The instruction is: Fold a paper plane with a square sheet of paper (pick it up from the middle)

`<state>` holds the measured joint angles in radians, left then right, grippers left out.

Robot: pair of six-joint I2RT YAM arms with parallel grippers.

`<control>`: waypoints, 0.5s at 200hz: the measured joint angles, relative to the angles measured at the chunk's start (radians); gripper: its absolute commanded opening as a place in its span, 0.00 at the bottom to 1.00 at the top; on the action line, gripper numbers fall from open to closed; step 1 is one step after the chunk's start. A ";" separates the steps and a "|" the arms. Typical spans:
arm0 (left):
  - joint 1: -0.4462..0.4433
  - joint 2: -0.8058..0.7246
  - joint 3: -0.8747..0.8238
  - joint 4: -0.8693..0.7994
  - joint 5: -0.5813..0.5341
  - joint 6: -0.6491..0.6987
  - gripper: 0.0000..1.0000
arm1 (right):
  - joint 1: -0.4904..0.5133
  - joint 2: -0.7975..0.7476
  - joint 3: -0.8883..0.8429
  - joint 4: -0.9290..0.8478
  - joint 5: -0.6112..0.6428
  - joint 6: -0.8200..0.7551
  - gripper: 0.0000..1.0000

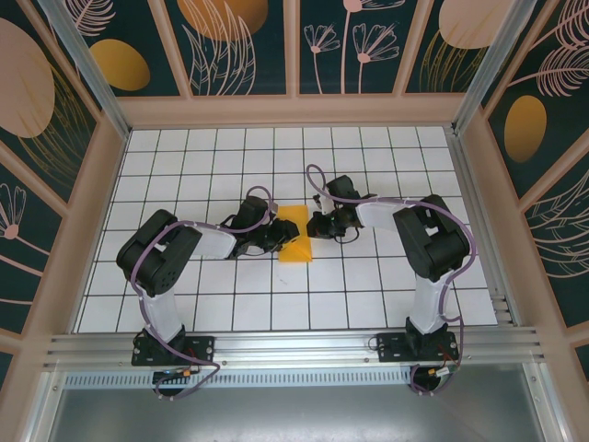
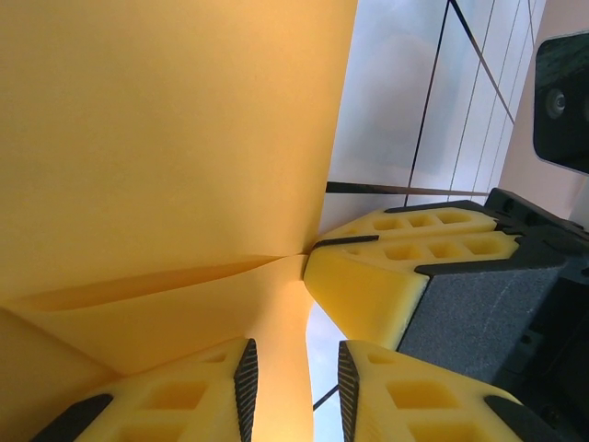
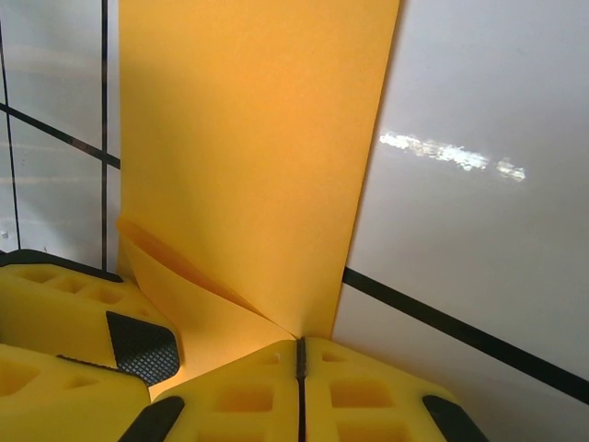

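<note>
Top external view had both arms meeting over the table (image 1: 184,166) at the square sheet of paper (image 1: 296,233), lying mid-table and already doubled into a narrow strip. An early fold, I'd judge, and next that crease wanted pressing flat without the sheet slipping. Right gripper (image 3: 299,354) was clamped tight on the folded edge. The left gripper (image 2: 294,364) stood partly open, paper running between its pads, not pinched.

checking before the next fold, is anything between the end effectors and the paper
Nothing visible. The right end effector is shut on the square sheet of paper at its edge; the left end effector straddles a flap, jaws apart.
</note>
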<state>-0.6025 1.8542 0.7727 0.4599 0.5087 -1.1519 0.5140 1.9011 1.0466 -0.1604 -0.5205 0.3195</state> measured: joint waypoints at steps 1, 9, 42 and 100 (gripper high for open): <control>0.000 0.000 0.000 0.000 0.000 0.000 0.33 | 0.000 0.000 0.000 0.000 0.000 0.000 0.07; 0.000 -0.002 0.001 0.000 0.001 0.000 0.33 | 0.000 0.000 0.000 0.000 0.001 0.000 0.07; 0.000 -0.023 0.002 0.016 0.015 -0.001 0.34 | 0.000 0.003 0.001 0.000 0.001 0.000 0.07; 0.000 -0.035 0.002 0.068 0.045 -0.005 0.34 | 0.005 0.016 0.020 -0.004 0.004 0.000 0.07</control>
<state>-0.6025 1.8191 0.7746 0.5274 0.5541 -1.1568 0.5190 1.9171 1.0668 -0.1646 -0.5163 0.3199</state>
